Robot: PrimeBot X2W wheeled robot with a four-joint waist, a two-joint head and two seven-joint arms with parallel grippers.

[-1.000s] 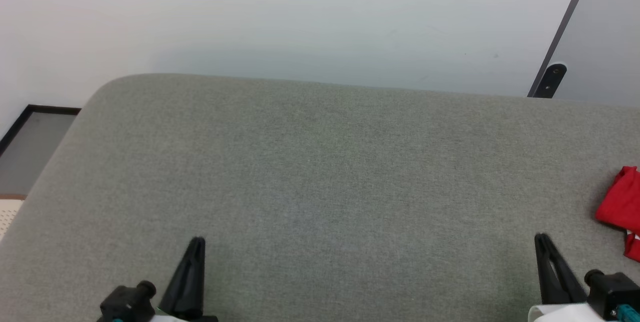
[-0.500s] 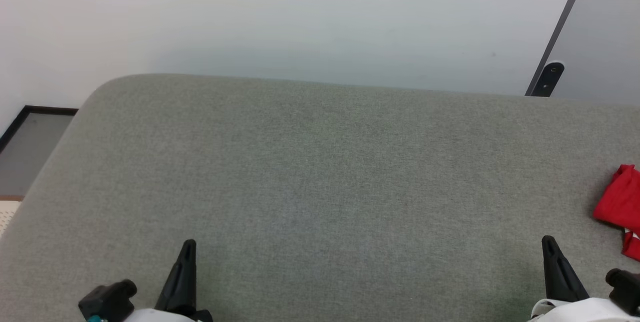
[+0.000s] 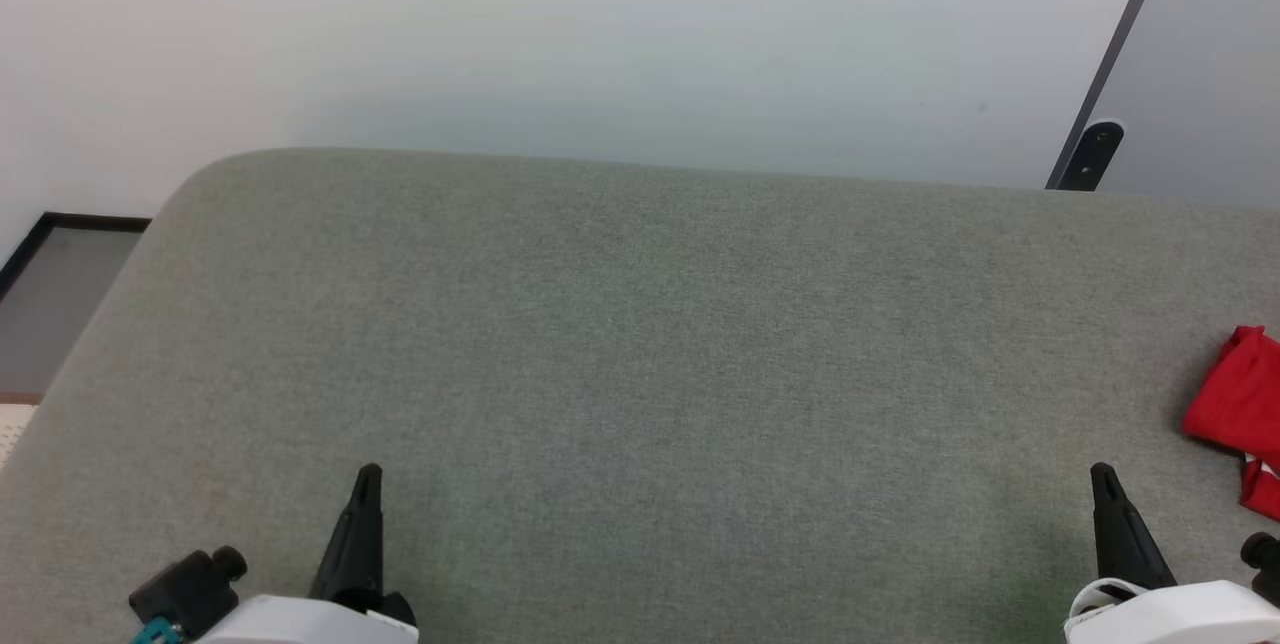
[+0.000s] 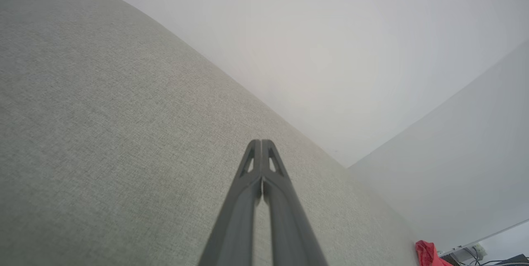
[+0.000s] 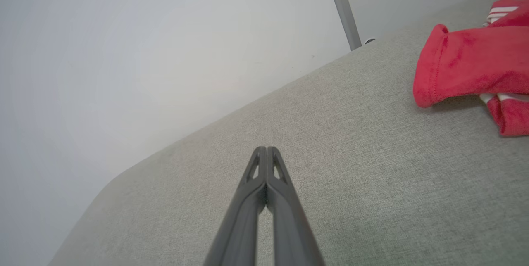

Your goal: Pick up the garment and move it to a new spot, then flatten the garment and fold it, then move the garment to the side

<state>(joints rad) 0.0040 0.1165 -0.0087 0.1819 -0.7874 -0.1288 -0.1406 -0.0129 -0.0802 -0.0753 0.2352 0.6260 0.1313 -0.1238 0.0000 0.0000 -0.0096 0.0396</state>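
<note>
At the right-hand edge of the grey bench (image 3: 650, 324) lies the garment (image 3: 1240, 404), a crumpled red heap with a strip of white-and-red trim showing, partly cut off by the head view. We see the right claw (image 3: 1102, 472) near the garment, on its left and a little closer to the robot, fingers pressed together on nothing. The left claw (image 3: 367, 476) stands well apart from the garment, far to its left, likewise closed and empty. Both point away from the robot over bare fabric. We judge that the pickup has not begun: the right claw is better placed and must part its fingers before reaching the bunched cloth, which will likely sag and unfold when lifted.
</note>
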